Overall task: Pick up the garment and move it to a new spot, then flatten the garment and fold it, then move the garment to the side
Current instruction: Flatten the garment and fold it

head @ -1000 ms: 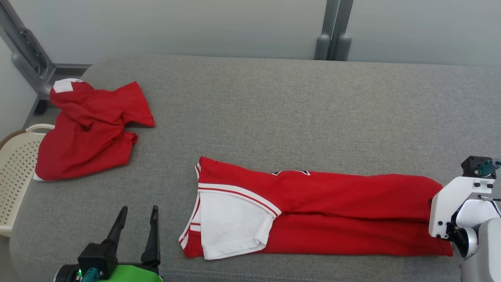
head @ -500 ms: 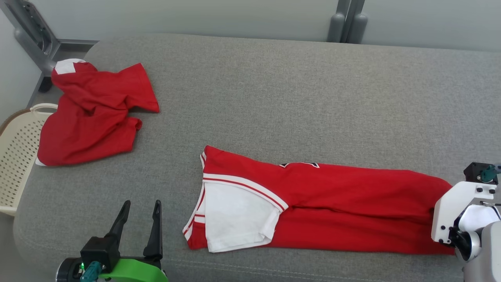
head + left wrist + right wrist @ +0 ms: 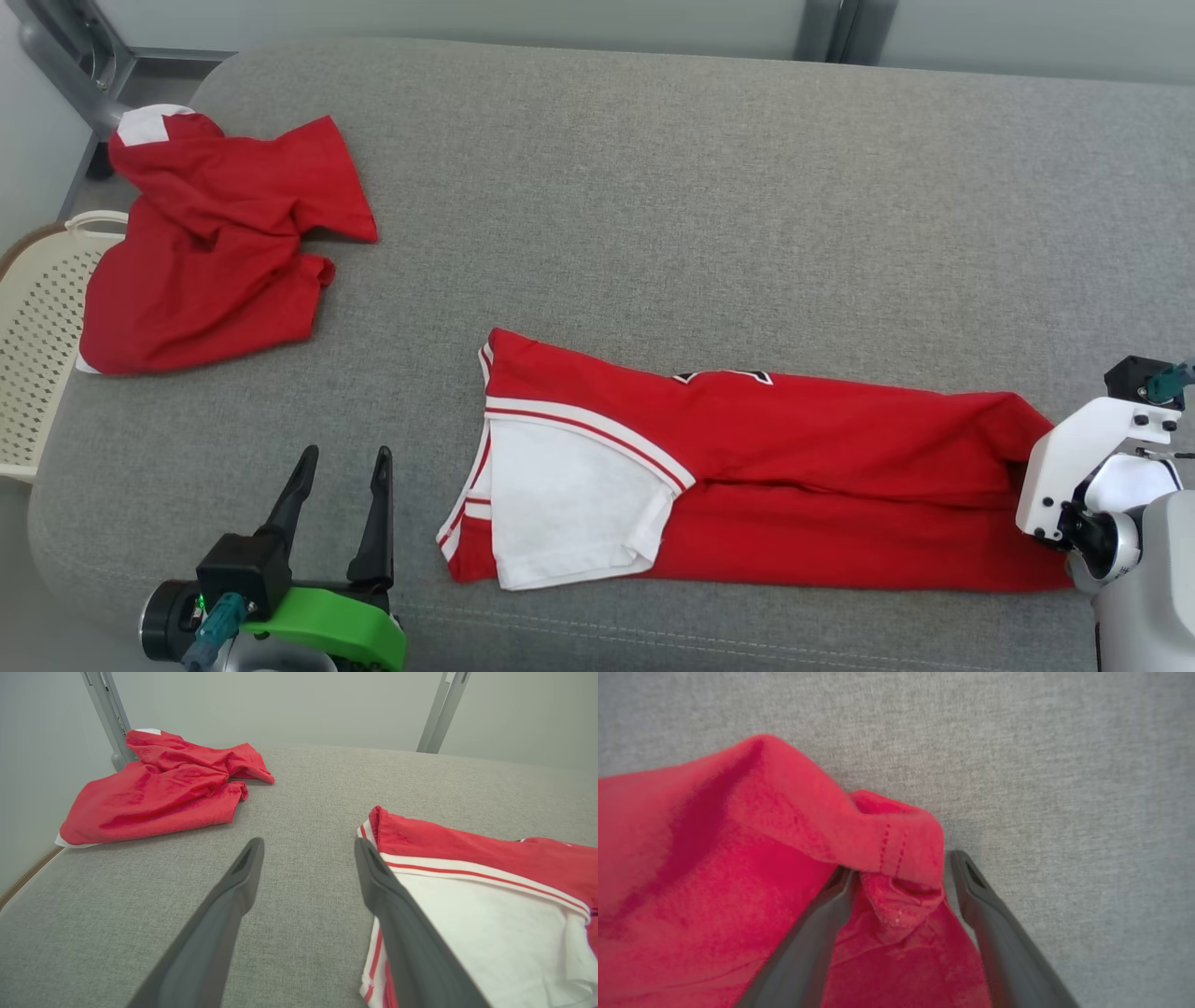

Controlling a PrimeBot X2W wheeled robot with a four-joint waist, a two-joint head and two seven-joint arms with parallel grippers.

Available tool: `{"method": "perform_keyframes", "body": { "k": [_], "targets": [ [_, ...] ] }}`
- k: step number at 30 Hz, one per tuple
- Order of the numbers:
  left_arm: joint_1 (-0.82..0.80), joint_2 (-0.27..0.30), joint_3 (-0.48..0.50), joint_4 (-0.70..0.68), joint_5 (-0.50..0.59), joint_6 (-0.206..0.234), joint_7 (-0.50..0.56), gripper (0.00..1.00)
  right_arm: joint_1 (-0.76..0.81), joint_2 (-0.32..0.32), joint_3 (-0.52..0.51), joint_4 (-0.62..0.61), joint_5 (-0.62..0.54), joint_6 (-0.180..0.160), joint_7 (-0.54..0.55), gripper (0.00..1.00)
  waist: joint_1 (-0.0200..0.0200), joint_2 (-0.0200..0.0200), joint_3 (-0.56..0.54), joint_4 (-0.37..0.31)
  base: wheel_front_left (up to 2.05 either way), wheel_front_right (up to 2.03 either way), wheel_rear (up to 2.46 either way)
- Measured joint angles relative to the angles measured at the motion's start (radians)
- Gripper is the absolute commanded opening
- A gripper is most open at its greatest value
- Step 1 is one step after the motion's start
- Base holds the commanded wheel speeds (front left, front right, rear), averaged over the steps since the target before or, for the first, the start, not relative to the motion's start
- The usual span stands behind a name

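Nearest the robot, the left gripper (image 3: 345, 453) hovers over the bare grey cushion (image 3: 653, 205) with its two dark fingers spread wide and nothing between them. Its own wrist view adds that the left gripper (image 3: 308, 844) sits just beside the garment (image 3: 467, 858), the right-hand finger (image 3: 387, 896) overlapping the white sleeve's striped edge in that picture, though contact cannot be told. In the head view the garment (image 3: 794, 467) lies as a long red band across the near part of the cushion, folded lengthwise, its white sleeve at the robot's left end. At the opposite end the right arm's pale wrist housing (image 3: 1064, 476) covers the cloth's corner and hides the fingers. The right wrist view supplies that detail: the right gripper (image 3: 901, 872) stands open, its fingers straddling a bunched, stitched hem corner of the garment (image 3: 714, 882) without pinching it. Farther off, toward the far left, a second red garment (image 3: 205, 252) lies crumpled, well apart from the first, beside a cream perforated basket (image 3: 37, 373). The left wrist view shows grey metal posts (image 3: 444, 714) behind the cushion's far edge.
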Motion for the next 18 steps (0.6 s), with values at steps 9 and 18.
{"method": "perform_keyframes", "body": {
  "k": [9,18],
  "targets": [
    [-0.004,-0.01,0.009,0.021,0.006,-0.007,0.0,1.0,-0.006,0.005,0.042,0.01,0.043,0.0,0.045,0.0,0.0,0.0,-0.007,-0.002,0.0,0.0,0.0],
    [-0.004,-0.017,0.016,0.029,0.013,-0.014,0.0,1.0,-0.002,0.017,0.024,0.001,0.032,0.003,0.034,0.0,0.0,0.0,-0.022,-0.011,0.0,0.0,0.0]
  ]
}}
